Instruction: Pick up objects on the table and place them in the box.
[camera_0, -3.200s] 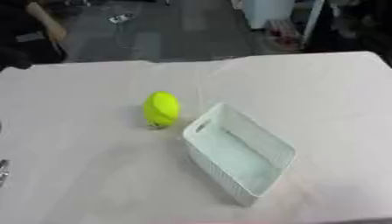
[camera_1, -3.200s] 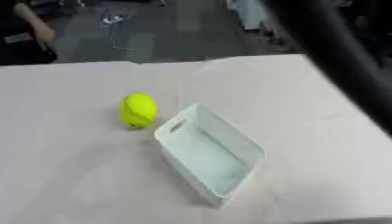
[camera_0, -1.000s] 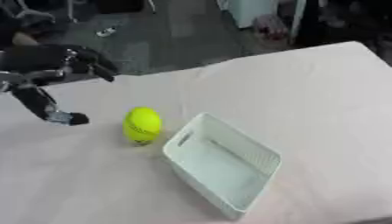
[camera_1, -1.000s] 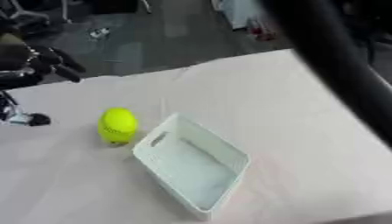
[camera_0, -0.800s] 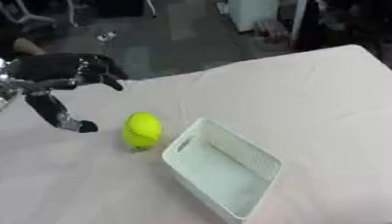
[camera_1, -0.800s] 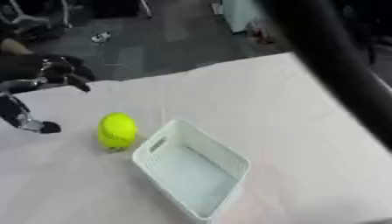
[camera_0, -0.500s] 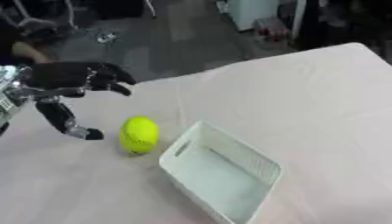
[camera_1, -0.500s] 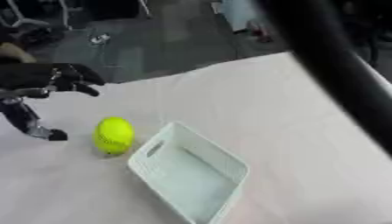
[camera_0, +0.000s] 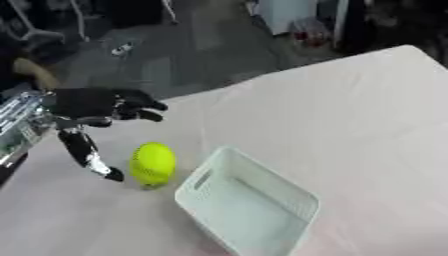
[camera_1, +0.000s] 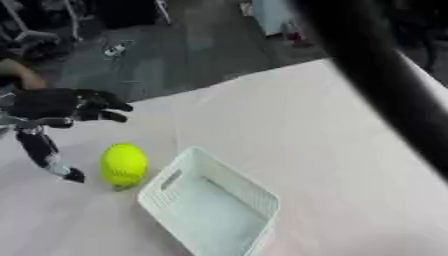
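In the left eye view I see my left hand (camera_0: 92, 107) reaching in from the left side over the table (camera_0: 367, 110), black, with its fingers (camera_0: 144, 105) spread and only lightly bent and the thumb (camera_0: 87, 152) hanging down toward the cloth; it is released and grasps nothing. The yellow-green ball (camera_0: 152, 163) sits on the table just to the right of the thumb tip and below the fingers, near but apart from both, so the hand hovers above and to the left of it. Just right of the ball, nearly touching it, stands the white slotted box (camera_0: 248, 205), set askew with its handle-slot end toward the ball and its length running toward the near edge; I see nothing inside it. In the right eye view my left hand (camera_1: 57, 107) shows the same open spread, thumb tip down near the cloth to the left of the ball (camera_1: 123, 165), with a gap between them, and the box (camera_1: 210, 210) lies close on the ball's right. A thick dark blurred bar crosses the right side of this view; I cannot tell what it is, and my right hand shows in neither view.
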